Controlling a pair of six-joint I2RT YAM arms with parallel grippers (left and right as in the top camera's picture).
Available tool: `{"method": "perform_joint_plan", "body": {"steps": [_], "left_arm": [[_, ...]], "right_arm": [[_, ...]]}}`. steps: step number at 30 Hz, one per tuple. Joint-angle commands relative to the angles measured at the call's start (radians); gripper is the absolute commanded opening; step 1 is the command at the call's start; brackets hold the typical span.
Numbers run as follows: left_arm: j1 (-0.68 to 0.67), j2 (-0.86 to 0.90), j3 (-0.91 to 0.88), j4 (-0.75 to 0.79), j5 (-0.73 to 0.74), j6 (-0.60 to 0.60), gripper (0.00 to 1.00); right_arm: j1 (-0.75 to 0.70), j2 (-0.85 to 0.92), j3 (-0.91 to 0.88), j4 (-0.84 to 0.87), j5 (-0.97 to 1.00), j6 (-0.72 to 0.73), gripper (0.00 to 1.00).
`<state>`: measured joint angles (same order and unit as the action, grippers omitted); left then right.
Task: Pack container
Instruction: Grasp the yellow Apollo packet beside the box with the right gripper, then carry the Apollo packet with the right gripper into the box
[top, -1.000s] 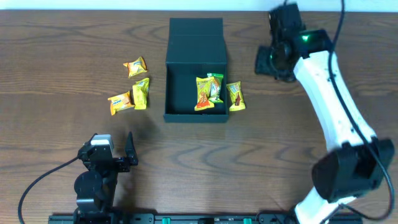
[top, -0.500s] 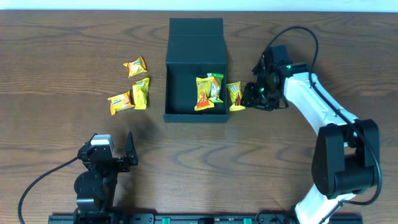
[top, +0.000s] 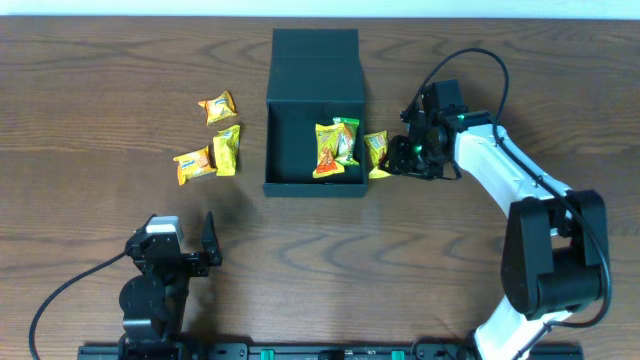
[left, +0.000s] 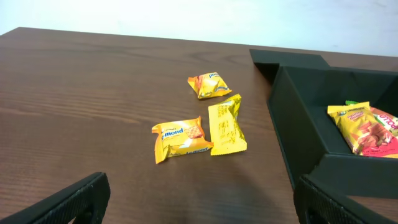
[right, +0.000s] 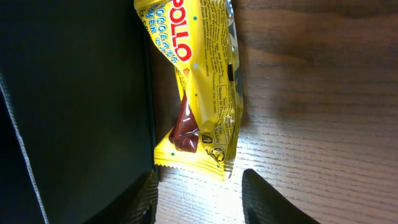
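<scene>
The dark teal-black container (top: 312, 60) stands open at the table's middle, with two candy packets (top: 337, 148) inside; it also shows in the left wrist view (left: 308, 112) and the right wrist view (right: 74, 93). A yellow packet (top: 377, 152) lies on the table against the container's right wall, close up in the right wrist view (right: 199, 81). My right gripper (top: 398, 158) is open just right of that packet, fingers (right: 199, 199) straddling its end without holding it. My left gripper (top: 180, 245) is open and empty near the front left, fingers (left: 199, 205) apart.
Three yellow packets lie left of the container: one at the back (top: 217, 106), one upright (top: 228, 150) and one flat (top: 193, 165). They also show in the left wrist view (left: 210, 84), (left: 226, 126), (left: 180, 138). A black cable loops above the right arm (top: 470, 60).
My right arm swung from the back right down to the packet beside the container's right wall and closed in on it. The left arm has not moved.
</scene>
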<state>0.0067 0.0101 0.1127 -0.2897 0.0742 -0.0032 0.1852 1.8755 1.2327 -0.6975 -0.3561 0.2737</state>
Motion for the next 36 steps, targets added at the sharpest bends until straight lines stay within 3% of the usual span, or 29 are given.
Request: {"method": "perform_joint_plan", "body": {"steps": [1,4,9,12,16,19,28,36], "left_arm": [[0.006,-0.005,-0.014,-0.033,-0.006,-0.003,0.96],[0.006,-0.005,-0.014,-0.033,-0.006,-0.003,0.95],[0.006,-0.005,-0.014,-0.033,-0.006,-0.003,0.96],[0.006,-0.005,-0.014,-0.033,-0.006,-0.003,0.96],[0.006,-0.005,-0.014,-0.033,-0.006,-0.003,0.96],[0.006,-0.005,-0.014,-0.033,-0.006,-0.003,0.96],[0.006,-0.005,-0.015,-0.033,-0.006,-0.003,0.95],[0.006,-0.005,-0.014,-0.033,-0.007,-0.003,0.96]], "right_arm": [[-0.003,0.023,-0.006,0.0,-0.008,-0.013,0.38],[-0.003,0.069,-0.006,0.003,-0.038,-0.009,0.33],[-0.003,0.085,-0.006,0.011,-0.04,-0.009,0.33],[-0.003,0.085,-0.006,0.029,-0.04,-0.008,0.12],[-0.003,0.085,-0.006,0.044,-0.039,-0.009,0.1],[-0.003,0.085,-0.006,0.051,-0.037,-0.009,0.02],[-0.006,0.064,0.055,0.001,-0.044,-0.009,0.01],[-0.004,-0.05,0.311,-0.114,-0.044,-0.009,0.01]]}}
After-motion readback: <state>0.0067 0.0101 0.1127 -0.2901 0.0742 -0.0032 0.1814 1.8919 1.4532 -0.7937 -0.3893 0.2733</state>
